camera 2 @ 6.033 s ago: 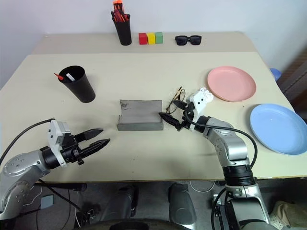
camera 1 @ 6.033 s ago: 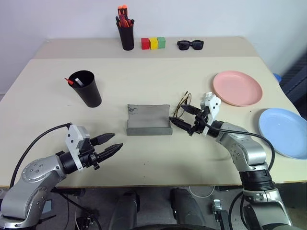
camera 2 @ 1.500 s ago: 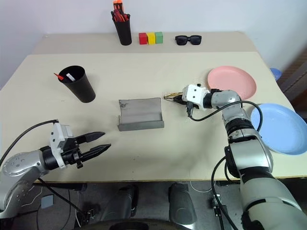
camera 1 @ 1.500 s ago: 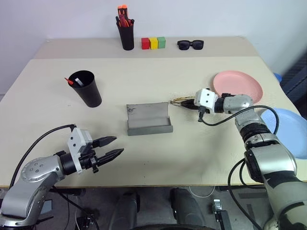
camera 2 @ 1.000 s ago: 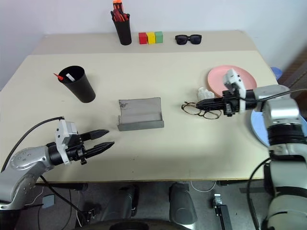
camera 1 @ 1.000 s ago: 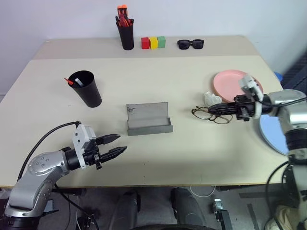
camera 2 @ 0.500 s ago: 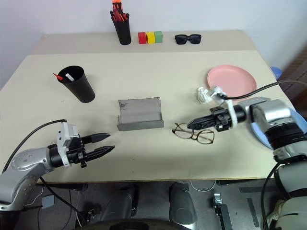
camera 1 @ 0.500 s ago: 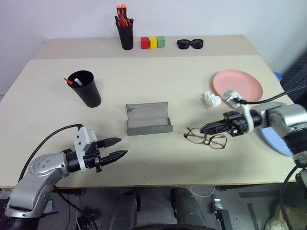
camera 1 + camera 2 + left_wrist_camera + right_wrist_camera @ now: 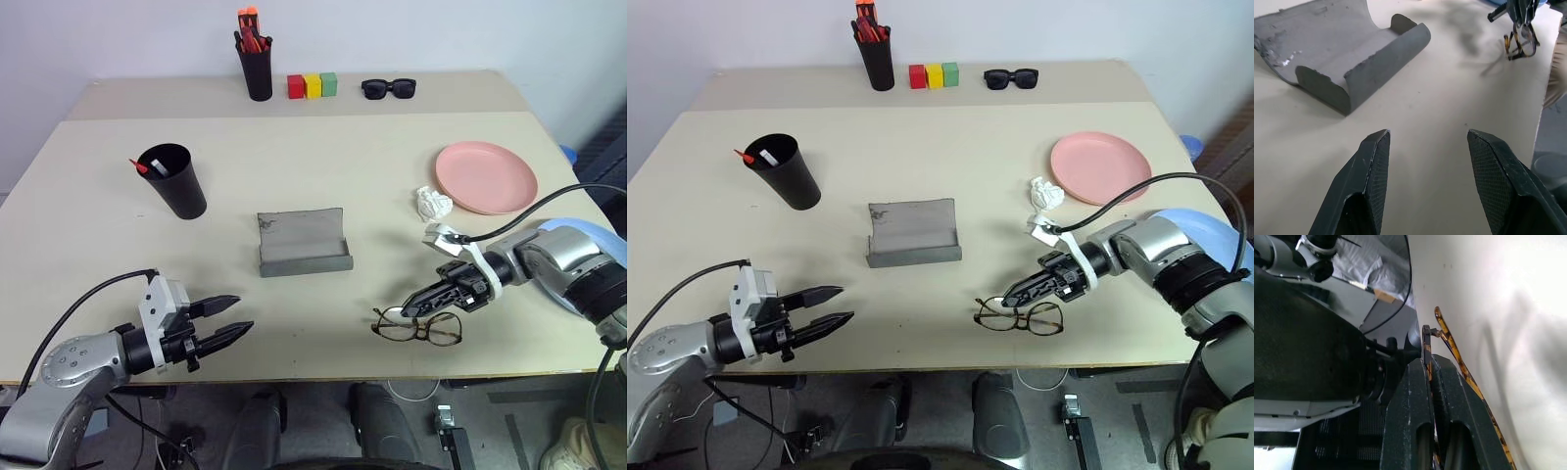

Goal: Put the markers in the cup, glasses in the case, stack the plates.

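Glasses (image 9: 416, 326) pinched in right gripper (image 9: 410, 309) at the bench's (image 9: 323, 176) near edge, well right of the open grey case (image 9: 303, 244). Left gripper (image 9: 232, 333) released, empty, near front-left edge. Markers (image 9: 149, 167) in cup (image 9: 176, 181); pink plate (image 9: 487, 177) unstacked.

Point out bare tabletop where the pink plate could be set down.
Bare: the wide stretch between the cup and the pink plate, behind the case. Crowded: near the glasses, right pincer and paper wad.
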You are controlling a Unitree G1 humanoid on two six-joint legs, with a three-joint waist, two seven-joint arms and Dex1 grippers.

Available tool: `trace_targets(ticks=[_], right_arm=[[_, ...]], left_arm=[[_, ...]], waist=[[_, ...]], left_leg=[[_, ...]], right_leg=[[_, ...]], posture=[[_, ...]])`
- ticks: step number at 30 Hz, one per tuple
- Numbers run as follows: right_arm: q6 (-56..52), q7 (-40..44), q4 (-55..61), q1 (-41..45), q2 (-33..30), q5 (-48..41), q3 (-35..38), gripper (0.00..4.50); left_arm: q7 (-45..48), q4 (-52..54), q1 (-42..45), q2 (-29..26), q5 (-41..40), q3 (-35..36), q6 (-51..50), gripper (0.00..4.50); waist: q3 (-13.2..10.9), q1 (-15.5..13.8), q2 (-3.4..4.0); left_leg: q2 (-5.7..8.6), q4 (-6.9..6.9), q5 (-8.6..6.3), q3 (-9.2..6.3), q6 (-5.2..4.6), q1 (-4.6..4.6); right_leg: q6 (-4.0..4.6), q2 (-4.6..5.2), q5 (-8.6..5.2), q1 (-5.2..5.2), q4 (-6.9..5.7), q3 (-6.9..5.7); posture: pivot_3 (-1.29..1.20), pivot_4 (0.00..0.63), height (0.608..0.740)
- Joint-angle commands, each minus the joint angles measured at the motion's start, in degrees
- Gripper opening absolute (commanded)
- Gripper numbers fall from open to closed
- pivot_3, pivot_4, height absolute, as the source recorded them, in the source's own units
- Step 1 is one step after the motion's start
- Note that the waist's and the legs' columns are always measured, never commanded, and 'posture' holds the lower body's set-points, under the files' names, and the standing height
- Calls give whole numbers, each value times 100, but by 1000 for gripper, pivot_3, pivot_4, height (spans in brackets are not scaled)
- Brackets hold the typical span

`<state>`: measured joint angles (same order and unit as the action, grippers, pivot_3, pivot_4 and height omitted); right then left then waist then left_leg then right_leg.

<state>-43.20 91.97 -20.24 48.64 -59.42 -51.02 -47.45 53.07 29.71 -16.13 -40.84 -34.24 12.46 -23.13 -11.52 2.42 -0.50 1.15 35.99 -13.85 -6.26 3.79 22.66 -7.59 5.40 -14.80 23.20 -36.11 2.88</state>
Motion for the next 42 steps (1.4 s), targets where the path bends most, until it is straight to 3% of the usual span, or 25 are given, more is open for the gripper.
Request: trace_targets(ticks=[1, 11, 14, 21, 28, 33, 36, 39, 42], right_arm=[[107, 53, -31, 216, 100, -109, -77, 89], [656, 53, -678, 266, 531, 221, -181, 89], [837, 53, -865, 265, 654, 342, -131, 942], [1355, 53, -1374, 239, 998, 700, 213, 4476], [1710, 53, -1823, 273, 1361, 1044, 983, 4476], [1371, 53, -582, -104, 827, 597, 1532, 4476], [1288, -20, 312, -673, 670, 502, 2229, 4476], [1394, -786, 1496, -1577, 750, 356, 3230, 4476], [2381, -1950, 2641, -2795, 1105, 1016, 4006, 4476]], left_arm=[[-71, 206, -18, 15, -65, 120, 41, 2532], [-151, 260, -97, 28, -73, 155, 65, 2532], [-178, 297, -135, 35, -78, 159, 64, 2532], [-211, 324, -159, 40, -98, 158, 64, 2532], [-213, 269, -79, 66, -71, 83, 85, 2532], [-193, 96, 130, 136, 22, -93, 141, 2532], [-177, -76, 367, 211, 93, -242, 174, 2532], [-126, -293, 629, 290, 166, -406, 252, 2532], [-74, -592, 970, 383, 279, -615, 352, 2532]], waist=[[0, -1, 0], [0, -1, 0], [1, 0, -1], [2, 12, -3], [2, 5, -3], [1, -25, -1], [2, -45, -2], [2, -70, -3], [5, -114, -6]], left_leg=[[0, 2, 0, 0, 0, 0], [0, 3, 0, 1, 0, 2], [0, 3, 0, 0, 0, 1], [0, 2, 0, 0, 0, 0], [0, 4, 1, 0, 0, -7], [1, 3, 1, -2, 0, -1], [1, 2, 0, -4, 0, -2], [1, 4, 0, -4, 0, -1], [1, 7, 1, -2, 0, -2]], right_leg=[[0, 0, 0, 0, -1, 0], [0, 0, 1, -1, 0, 0], [0, 0, 1, -1, 0, 0], [-1, -1, 1, -1, -1, 0], [1, -2, 4, -7, -4, 0], [-5, -1, 7, -5, -2, 0], [-3, -2, 5, -7, -2, -2], [-7, -3, 6, -8, -3, -2], [-18, -3, 13, -8, -5, -2]], posture=[[0, 150, 740], [0, 150, 740], [0, 150, 740], [0, 150, 740], [0, 150, 740], [0, 150, 740], [0, 150, 740], [0, 150, 740], [0, 150, 740]])
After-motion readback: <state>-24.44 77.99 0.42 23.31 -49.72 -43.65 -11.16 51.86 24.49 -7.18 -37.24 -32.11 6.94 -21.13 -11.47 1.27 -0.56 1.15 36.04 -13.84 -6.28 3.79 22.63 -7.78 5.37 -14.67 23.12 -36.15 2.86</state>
